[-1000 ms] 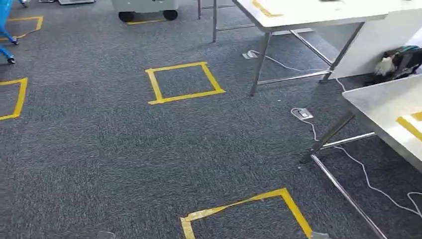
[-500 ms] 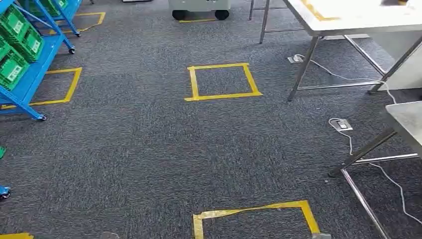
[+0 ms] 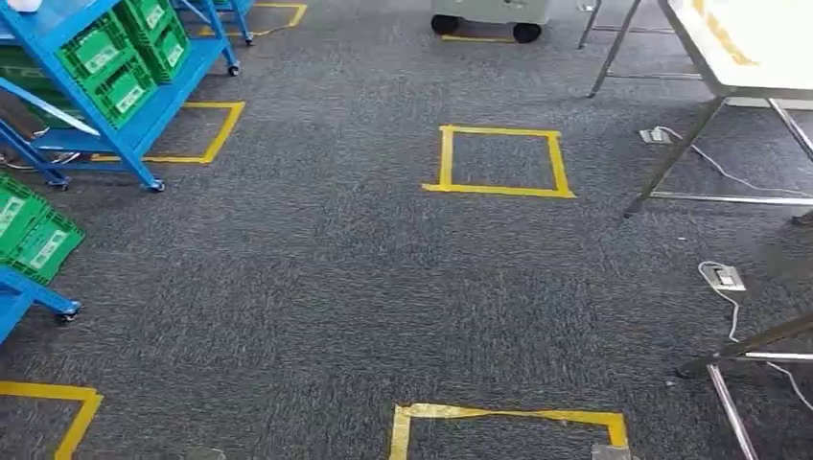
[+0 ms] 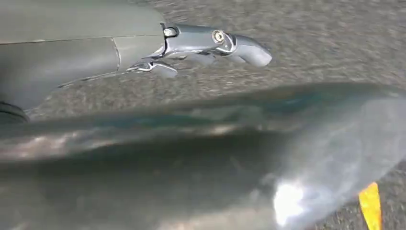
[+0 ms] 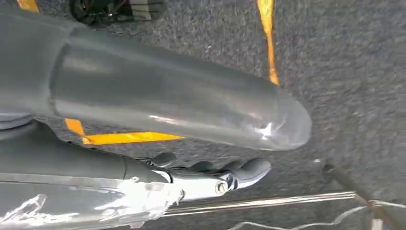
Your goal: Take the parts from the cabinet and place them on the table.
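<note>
The blue wheeled cabinet [image 3: 144, 120] stands at the far left on the grey carpet, with green part bins [image 3: 125, 86] on its slanted shelves. A second blue rack [image 3: 24, 292] with green bins [image 3: 38, 240] is cut off by the left edge. The white table [image 3: 757, 43] is at the far right, partly out of frame. My left hand [image 4: 210, 43] hangs over the carpet, fingers stretched out and holding nothing. My right hand [image 5: 215, 179] also hangs over the carpet with fingers out and nothing in it.
Yellow tape squares mark the floor ahead [image 3: 499, 161] and near my feet [image 3: 508, 422]. A white wheeled unit [image 3: 489, 14] stands at the back. A floor socket with a white cable [image 3: 721, 278] lies by slanted metal table legs [image 3: 671, 158] on the right.
The camera has swung to the left, so the whole scene has slid right. The blue racks with green bins have come into view and the right-hand tables have mostly left it.
</note>
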### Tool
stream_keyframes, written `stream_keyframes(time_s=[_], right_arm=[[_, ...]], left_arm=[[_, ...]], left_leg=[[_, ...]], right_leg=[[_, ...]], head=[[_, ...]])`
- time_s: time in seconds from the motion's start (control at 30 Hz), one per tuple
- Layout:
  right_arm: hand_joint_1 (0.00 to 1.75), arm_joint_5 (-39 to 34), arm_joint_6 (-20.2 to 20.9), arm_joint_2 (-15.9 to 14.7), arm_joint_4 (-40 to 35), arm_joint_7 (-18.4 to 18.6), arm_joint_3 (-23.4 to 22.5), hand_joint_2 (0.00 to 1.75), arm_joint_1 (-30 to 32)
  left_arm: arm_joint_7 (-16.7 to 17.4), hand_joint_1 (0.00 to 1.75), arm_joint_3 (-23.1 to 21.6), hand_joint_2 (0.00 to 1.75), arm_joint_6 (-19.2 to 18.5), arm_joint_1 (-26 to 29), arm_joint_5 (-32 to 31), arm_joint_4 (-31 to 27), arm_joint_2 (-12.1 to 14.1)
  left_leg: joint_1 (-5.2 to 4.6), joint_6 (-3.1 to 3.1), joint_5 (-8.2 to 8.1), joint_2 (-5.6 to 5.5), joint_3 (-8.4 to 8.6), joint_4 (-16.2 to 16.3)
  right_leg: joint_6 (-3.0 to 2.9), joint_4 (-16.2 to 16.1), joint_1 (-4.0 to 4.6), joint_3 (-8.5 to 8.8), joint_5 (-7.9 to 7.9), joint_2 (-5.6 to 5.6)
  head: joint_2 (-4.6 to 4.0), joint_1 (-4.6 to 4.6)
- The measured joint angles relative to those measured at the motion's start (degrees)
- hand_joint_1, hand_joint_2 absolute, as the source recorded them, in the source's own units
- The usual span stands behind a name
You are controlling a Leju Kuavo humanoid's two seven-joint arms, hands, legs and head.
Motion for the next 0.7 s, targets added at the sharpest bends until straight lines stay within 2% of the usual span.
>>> stream_keyframes(time_s=[0.03, 0.07, 0.1, 0.13, 0.17, 0.2, 0.23, 0.27, 0.3, 0.33, 0.4, 0.43, 0.47, 0.5, 0.53, 0.57, 0.6, 0.63, 0.67, 0.7], right_arm=[[0.0, 0.13, -0.02, -0.02, 0.11, 0.0, -0.26, 0.0, 0.1], [0.0, 0.2, -0.02, -0.13, 0.26, 0.0, -0.48, 0.0, 0.21], [0.0, 0.33, -0.02, -0.24, 0.37, 0.0, -0.61, 0.0, 0.25], [0.0, 0.42, -0.02, -0.31, 0.44, 0.02, -0.77, 0.0, 0.26], [0.0, 0.53, -0.02, -0.31, 0.48, 0.0, -0.81, 0.0, 0.25], [0.0, 0.7, 0.0, -0.35, 0.53, -0.02, -0.85, 0.0, 0.19], [0.0, 0.83, 0.0, -0.37, 0.57, -0.11, -0.98, 0.0, 0.13], [0.0, 0.9, -0.02, -0.44, 0.63, -0.15, -1.22, 0.0, 0.07], [0.0, 0.96, 0.0, -0.44, 0.9, -0.17, -1.38, 0.0, -0.03], [0.0, 0.96, 0.02, -0.46, 0.94, -0.2, -1.49, 0.0, -0.08], [0.0, 0.98, 0.07, -0.52, 0.96, -0.2, -1.73, 0.0, -0.29], [0.0, 0.98, 0.09, -0.52, 0.98, -0.2, -1.77, 0.0, -0.33], [0.0, 1.01, 0.11, -0.57, 0.98, -0.22, -1.82, 0.0, -0.42], [0.0, 1.01, 0.17, -0.59, 0.98, -0.24, -1.86, 0.0, -0.45], [0.0, 1.07, 0.31, -0.57, 0.98, -0.26, -1.88, 0.0, -0.36], [0.0, 2.39, 0.57, -0.63, 1.0, 0.0, -1.9, 0.0, -0.23], [0.0, 5.32, 0.87, -1.02, 1.27, 0.48, -1.38, 0.0, -0.13], [0.0, 7.99, 0.86, -1.61, 1.87, 0.96, -0.53, 0.0, -0.41], [0.0, 9.36, 0.59, -2.21, 2.8, 1.4, 0.26, 0.0, -1.16], [0.0, 9.79, 0.16, -2.77, 3.86, 1.64, 0.81, 0.0, -2.02]], left_arm=[[0.0, 0.0, 0.04, 0.0, -0.09, -0.2, -0.15, 0.0, -0.06], [0.0, 0.0, 0.09, 0.0, -0.11, -0.29, -0.26, 0.0, -0.11], [0.0, 0.0, 0.13, 0.0, -0.11, -0.26, -0.46, 0.0, -0.11], [0.0, 0.0, 0.17, 0.0, -0.11, -0.17, -0.5, 0.0, -0.09], [0.0, 0.0, 0.24, 0.0, -0.11, -0.04, -0.55, 0.0, -0.07], [0.0, 0.0, 0.28, 0.0, -0.11, 0.01, -0.66, 0.0, -0.07], [0.0, 0.0, 0.33, 0.0, -0.11, 0.0, -0.74, 0.0, -0.11], [0.0, 0.0, 0.33, 0.0, -0.11, -0.03, -0.83, 0.0, -0.13], [0.0, 0.0, 0.37, 0.0, -0.11, -0.18, -0.9, 0.0, -0.07], [0.0, 0.0, 0.37, 0.0, -0.11, -0.21, -0.96, 0.0, -0.07], [0.0, 0.0, 0.46, 0.0, -0.09, 0.17, -0.98, 0.0, -0.09], [0.0, 0.0, 0.52, 0.0, -0.09, 0.26, -0.99, 0.0, -0.07], [0.0, 0.0, 0.55, 0.0, -0.07, 0.26, -1.01, 0.0, -0.07], [0.0, 0.0, 0.55, 0.0, -0.04, 0.14, -1.01, 0.0, -0.11], [0.0, 0.0, 0.55, 0.0, -0.04, -0.08, -1.07, 0.0, -0.13], [1.14, 0.0, 0.63, 0.0, -0.48, -0.97, -0.08, -0.09, 0.02], [4.0, 0.0, 1.24, 0.0, -1.78, -2.61, 1.87, -0.11, 0.24], [8.36, 0.0, 1.83, 0.0, -3.57, -5.38, 3.79, -0.37, 1.0], [13.51, 0.0, 1.88, 0.0, -5.25, -8.87, 4.99, -0.81, 1.91], [17.75, 0.0, 1.84, 0.0, -6.53, -12.1, 6.33, -1.39, 2.97]], left_leg=[[0.0, 0.3, 0.06, -0.88, -0.12, 0.0], [-0.01, 0.34, 0.08, -1.73, -0.24, 0.02], [-0.03, 0.35, 0.09, -2.53, -0.25, 0.02], [-0.03, 0.36, 0.11, -3.3, -0.23, 0.05], [-0.01, 0.33, 0.13, -4.2, -0.18, 0.07], [0.03, 0.27, 0.16, -5.11, -0.1, 0.09], [0.13, 0.03, 0.19, -6.05, -0.01, 0.13], [0.18, -0.2, 0.18, -6.79, -0.04, 0.21], [-0.12, -0.66, 0.13, -7.46, -0.39, 0.59], [0.01, -0.97, 0.34, -8.02, -0.68, 0.58], [0.51, -1.98, 0.97, -9.26, -1.07, 0.11], [0.53, -2.21, 1.03, -10.0, -1.29, 0.14], [0.36, -2.3, 0.28, -7.96, -1.52, 0.78], [0.11, -2.52, -1.5, -5.08, -2.7, 3.16], [0.12, -2.76, -3.81, -3.4, -4.72, 7.36], [0.15, -2.91, -6.31, -2.44, -7.41, 12.95], [0.19, -2.98, -7.71, -2.11, -9.53, 17.18], [0.23, -3.05, -7.73, -2.0, -10.63, 19.11], [0.24, -3.04, -6.22, -1.91, -10.08, 18.02], [0.23, -2.95, -3.91, -1.73, -8.33, 14.8]], right_leg=[[0.11, 4.94, -0.01, -2.2, -2.45, 1.04], [0.22, 10.03, 0.01, -4.64, -4.55, 1.47], [0.21, 13.51, 0.02, -6.45, -5.58, 1.6], [0.17, 14.44, 0.03, -7.17, -5.19, 1.63], [0.08, 12.57, -0.01, -6.54, -3.35, 1.65], [0.05, 8.31, -0.16, -4.68, -0.62, 1.83], [0.04, 2.67, -0.38, -2.08, 2.28, 2.7], [0.17, -2.18, -0.77, 0.19, 4.07, 5.18], [0.2, -3.86, -1.13, 0.81, 3.08, 7.74], [-0.2, -3.75, -1.02, 0.71, 3.23, 7.01], [-1.09, -3.52, -0.48, 0.96, 3.43, 6.0], [-1.53, -3.89, -0.73, 1.0, 3.71, 5.18], [-1.84, -4.05, -0.79, 1.11, 3.86, 4.32], [-2.19, -4.15, -0.75, 1.12, 3.87, 3.76], [-2.37, -4.15, -0.59, 1.06, 3.84, 2.87], [-2.48, -4.14, -0.45, 1.02, 3.77, 1.78], [-2.55, -4.13, -0.36, 0.94, 3.73, 0.75], [-2.56, -4.12, -0.27, 0.87, 3.74, -0.43], [-2.56, -4.12, -0.17, 0.86, 3.74, -1.59], [-2.56, -4.12, -0.08, 0.89, 3.74, -2.55]], head=[[0.0, 0.11], [0.0, 0.2], [0.0, 0.24], [0.0, 0.24], [0.0, 0.27], [0.0, 0.22], [0.0, 0.24], [0.0, 0.26], [0.0, 0.33], [0.0, 0.18], [0.0, 0.27], [0.0, 0.27], [0.0, 0.24], [0.0, -0.33], [0.0, -0.48], [0.0, -0.46], [0.0, -0.52], [0.0, -0.43], [0.0, -0.48], [0.0, -0.43]])
